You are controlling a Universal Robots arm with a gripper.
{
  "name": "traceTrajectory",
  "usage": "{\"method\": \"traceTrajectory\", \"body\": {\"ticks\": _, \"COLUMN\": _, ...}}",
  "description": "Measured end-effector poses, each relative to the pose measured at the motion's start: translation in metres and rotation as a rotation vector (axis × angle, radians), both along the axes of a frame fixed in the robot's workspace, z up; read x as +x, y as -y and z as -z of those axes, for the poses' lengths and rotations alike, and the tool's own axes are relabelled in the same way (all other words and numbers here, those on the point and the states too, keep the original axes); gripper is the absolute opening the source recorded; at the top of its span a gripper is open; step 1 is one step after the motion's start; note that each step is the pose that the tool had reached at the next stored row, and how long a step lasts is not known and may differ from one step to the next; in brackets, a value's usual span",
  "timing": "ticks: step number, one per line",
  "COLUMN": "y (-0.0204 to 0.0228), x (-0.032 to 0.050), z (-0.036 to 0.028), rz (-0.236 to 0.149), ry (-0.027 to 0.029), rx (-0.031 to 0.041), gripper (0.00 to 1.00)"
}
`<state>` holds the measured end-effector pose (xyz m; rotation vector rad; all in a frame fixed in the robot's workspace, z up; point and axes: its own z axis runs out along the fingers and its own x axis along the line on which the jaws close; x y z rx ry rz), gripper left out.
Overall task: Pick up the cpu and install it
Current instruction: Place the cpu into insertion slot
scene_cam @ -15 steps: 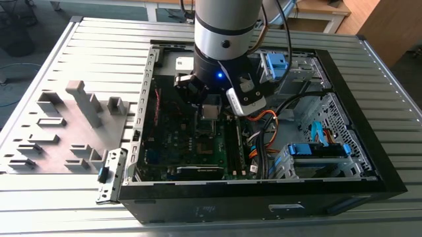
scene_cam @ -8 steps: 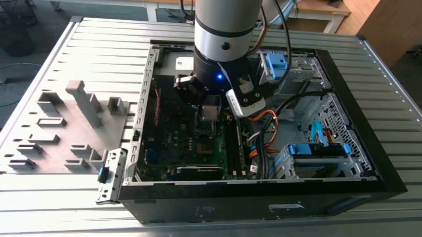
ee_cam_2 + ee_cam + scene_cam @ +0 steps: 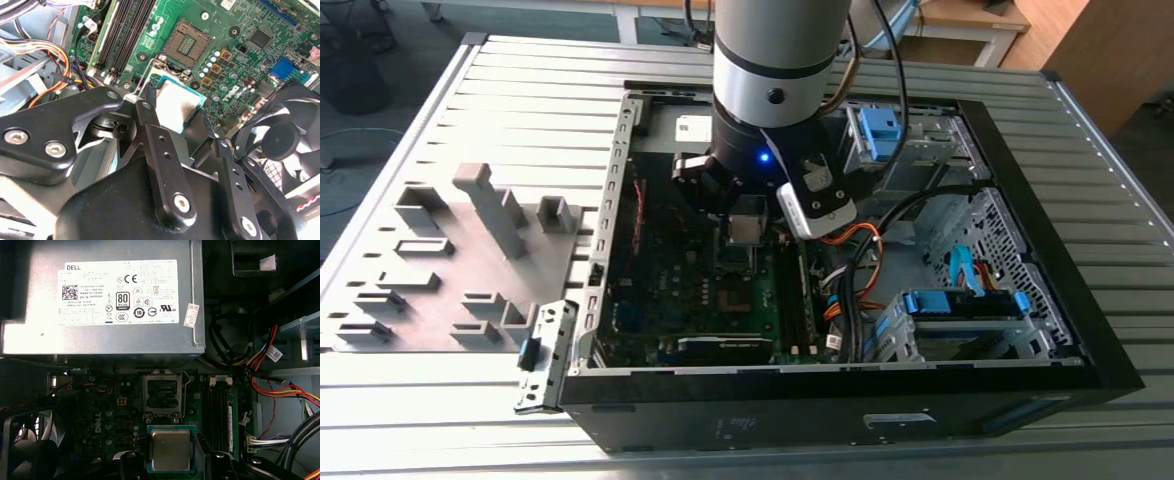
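While I hang over the slatted metal table (image 3: 520, 100), my arm reaches down into the open computer case (image 3: 854, 405), which lies on its side with a grey fixture block (image 3: 467, 250) beside it toward the exterior view's left. Inside, the grey power supply (image 3: 100, 305) carries a large white label (image 3: 120, 292) crowded with black print and round certification marks, and a small red-and-white sticker (image 3: 191, 315) sits at its corner. The green motherboard (image 3: 250, 20) bears white lettering among its parts, with a black fan (image 3: 280, 140) near one edge and the long memory slots (image 3: 220, 410) running beside the socket (image 3: 162, 392). That socket is a silver frame around a dark centre, and nothing sits in it. My gripper (image 3: 176, 102) is pinching the cpu (image 3: 171, 449) by two opposite edges, one black finger (image 3: 148, 112) on each side. I hold the chip flat above the board, just beside the socket and not seated in it, metal top facing up toward me. It is square, so no axis is longer, and its edges run parallel to the socket frame. Its top is dull silvery-grey with a dark green rim showing all round, and any marking on the metal is too faint to make out.
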<state>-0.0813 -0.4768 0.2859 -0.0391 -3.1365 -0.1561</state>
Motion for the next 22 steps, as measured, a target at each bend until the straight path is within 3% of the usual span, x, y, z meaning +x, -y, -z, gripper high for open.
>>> {"method": "traceTrajectory", "body": {"ticks": 11, "y": 0.0010, "x": -0.0013, "z": 0.0055, "rz": 0.000, "ry": 0.0000, "rx": -0.0001, "gripper": 0.47}}
{"method": "traceTrajectory", "body": {"ticks": 22, "y": 0.0102, "x": -0.0034, "z": 0.0217, "rz": 0.000, "ry": 0.0002, "rx": 0.0003, "gripper": 0.47}}
